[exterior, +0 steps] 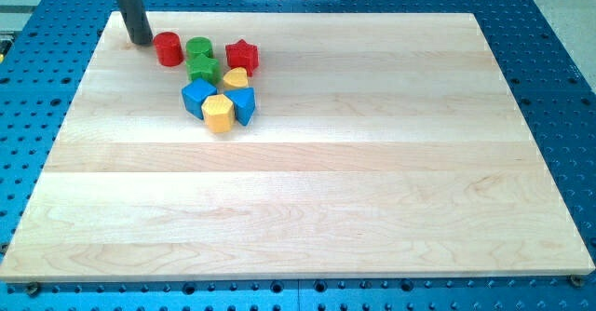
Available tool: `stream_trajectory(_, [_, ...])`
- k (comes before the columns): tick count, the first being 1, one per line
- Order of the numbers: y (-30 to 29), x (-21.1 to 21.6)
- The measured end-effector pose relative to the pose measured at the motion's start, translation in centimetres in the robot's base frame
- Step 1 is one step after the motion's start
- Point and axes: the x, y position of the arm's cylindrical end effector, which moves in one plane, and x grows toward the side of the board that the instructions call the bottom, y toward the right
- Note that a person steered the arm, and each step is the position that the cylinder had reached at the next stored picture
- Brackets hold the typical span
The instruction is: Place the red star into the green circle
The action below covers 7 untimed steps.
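my tip (141, 42) is sitting near the board's (372, 209) top left corner, with the red cylinder (169, 48) standing just to its right and blocking the straight way across. beyond it the green cylinder (198, 49), green block (204, 68), red star (242, 56), yellow heart (236, 78), blue blocks (197, 97) and yellow hexagon (218, 113) are crowding together. below my tip and far right, wood is lying open.

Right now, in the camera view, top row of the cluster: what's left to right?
My tip → red round cylinder block → green round cylinder block → red star-shaped block. The tip sits just left of the red cylinder.
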Motion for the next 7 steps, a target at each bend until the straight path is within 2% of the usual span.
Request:
stream_trajectory(1, [-0.1, 0.0])
stream_trajectory(2, [-0.9, 3.1])
stream_trajectory(3, [1.6, 3.2])
stream_trajectory(5, [9.8, 0.5])
stream_trajectory(7, [10.2, 0.2])
